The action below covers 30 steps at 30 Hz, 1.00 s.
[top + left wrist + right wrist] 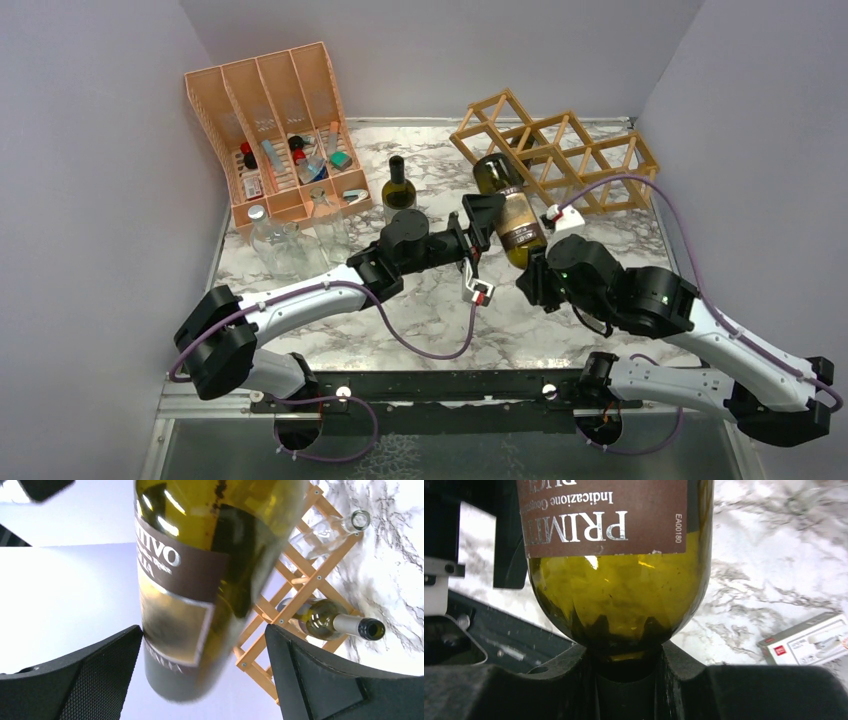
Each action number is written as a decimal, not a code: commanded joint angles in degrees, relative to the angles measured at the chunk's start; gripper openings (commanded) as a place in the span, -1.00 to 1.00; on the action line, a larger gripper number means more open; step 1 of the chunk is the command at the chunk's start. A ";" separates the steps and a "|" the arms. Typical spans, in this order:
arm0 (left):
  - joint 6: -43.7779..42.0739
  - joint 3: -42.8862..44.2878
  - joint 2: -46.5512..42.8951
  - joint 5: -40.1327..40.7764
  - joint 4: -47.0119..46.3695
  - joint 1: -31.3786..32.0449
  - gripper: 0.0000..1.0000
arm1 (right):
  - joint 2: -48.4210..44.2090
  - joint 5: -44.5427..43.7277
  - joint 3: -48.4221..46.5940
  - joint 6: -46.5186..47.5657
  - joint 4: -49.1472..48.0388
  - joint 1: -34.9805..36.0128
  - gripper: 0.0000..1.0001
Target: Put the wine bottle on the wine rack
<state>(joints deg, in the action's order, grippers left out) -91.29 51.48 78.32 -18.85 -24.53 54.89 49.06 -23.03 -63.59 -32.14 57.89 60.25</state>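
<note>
The step in hand is the carry to the rack, with the bottle in the air and held by 1 arm alone. The wine bottle [508, 205] hangs above the marble table [420, 310] at centre, nearly level, its base pointing far-left at the left part of the wine rack [585, 160] and its neck toward the near edge. The right gripper [626, 677] is clenched on the neck just below the shoulder, and the right wrist view shows the dark fingers [549, 690] pressed against the glass on both sides. The left gripper [202, 645] is released: its jaws stand wide around the labelled body, with a visible gap on one side, so it bears no weight. In the top view the base overlaps the rack's near-left cells, but I cannot tell whether it has entered one. The left wrist view shows 2 bottles already lying in the rack, a clear bottle [330, 530] and a green bottle [325, 620]. As I judge it, the next move calls for the left arm to back away to the left, and for the right arm to line the bottle's axis up with a free cell and slide it in base first. Held only by the neck, the heavy end may sag or swing.
</note>
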 commanded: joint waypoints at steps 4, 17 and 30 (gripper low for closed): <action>12.96 -0.77 -2.08 0.53 -5.72 0.35 0.98 | -4.10 -19.04 -4.76 -5.22 -3.13 -0.34 -0.98; 59.08 1.58 -4.16 25.39 -11.50 0.39 0.98 | 3.32 -28.76 -0.60 -12.48 0.92 -0.48 -0.98; 77.83 -2.28 -17.20 32.16 -7.98 0.33 0.98 | 8.34 -12.69 7.26 -8.95 -14.61 -13.57 -0.98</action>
<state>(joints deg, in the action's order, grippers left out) -21.02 49.74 65.06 8.40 -33.32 55.13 58.00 -39.29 -58.00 -40.86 52.95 49.60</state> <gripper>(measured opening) 0.989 0.362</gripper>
